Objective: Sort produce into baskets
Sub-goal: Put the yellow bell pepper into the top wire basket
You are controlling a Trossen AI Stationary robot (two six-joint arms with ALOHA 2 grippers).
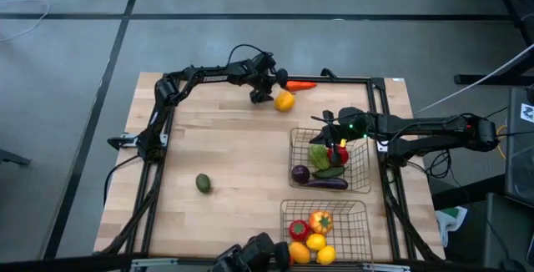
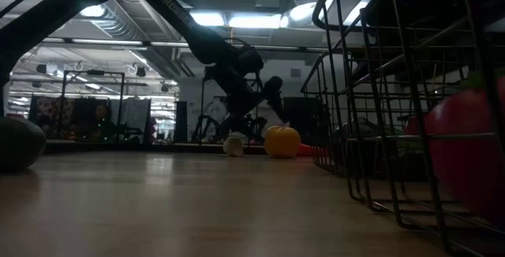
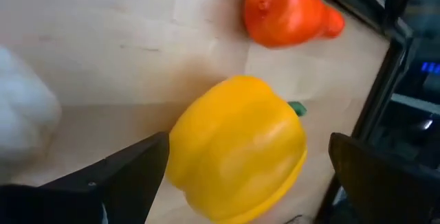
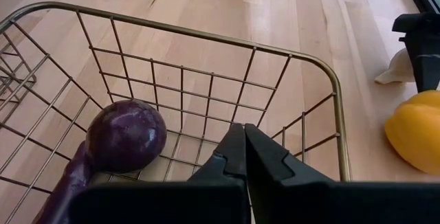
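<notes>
A yellow pepper (image 3: 237, 152) lies on the table near its far edge, and my left gripper (image 3: 249, 157) is open around it, one finger (image 3: 130, 176) on each side. In the high view the same gripper (image 1: 269, 91) is just left of the pepper (image 1: 284, 101). A carrot (image 3: 289, 12) and a white garlic (image 3: 24, 121) lie close by. My right gripper (image 4: 244, 133) hangs shut over the far basket (image 4: 206, 42), which holds a purple piece (image 4: 126, 138) and an eggplant (image 4: 65, 183). The near basket (image 1: 357, 222) holds red, orange and yellow pieces. An avocado (image 1: 203, 183) lies alone. My left gripper comes at the yellow pepper slanting down from the table's left, its fingers on either side of the pepper's body (image 3: 185, 148). One fingertip stands right at the pepper's side; whether it touches I cannot tell. The pepper lies on the table.
A black frame rail (image 1: 350, 78) runs along the table's far edge just behind the carrot. Bare wood lies across the middle and left of the table (image 1: 225, 147). The two baskets stand along the right side.
</notes>
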